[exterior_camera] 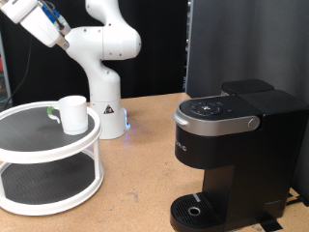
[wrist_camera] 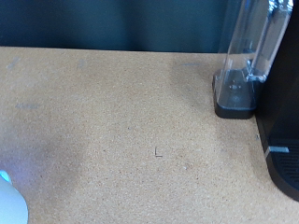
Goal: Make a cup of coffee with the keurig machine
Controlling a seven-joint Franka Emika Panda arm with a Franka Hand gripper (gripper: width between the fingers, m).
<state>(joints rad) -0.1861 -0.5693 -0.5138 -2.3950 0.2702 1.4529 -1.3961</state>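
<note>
The keurig machine (exterior_camera: 232, 155) stands on the wooden table (exterior_camera: 145, 164) at the exterior view's right, lid down, its round drip base (exterior_camera: 198, 210) bare. It is judged heavy and rigid, unlikely to shift under a light push; the grey-silver lid handle (exterior_camera: 224, 123) is taken to be the natural place to lift. In the wrist view its clear water tank (wrist_camera: 250, 56) is seen beside the black body.

A white two-tier round stand (exterior_camera: 48, 159) sits at the exterior view's left. On its upper tier the cup (exterior_camera: 72, 113) stands upright, well apart from the machine. It is judged light, stiff, smooth-glazed and breakable; the rim or wall is thought the surest hold, though the side handle can be made out.

The gripper (exterior_camera: 64, 43) is held high at the exterior view's top left, above the stand and touching nothing. Whether its fingers are spread or closed cannot be told; nothing is seen between them.
</note>
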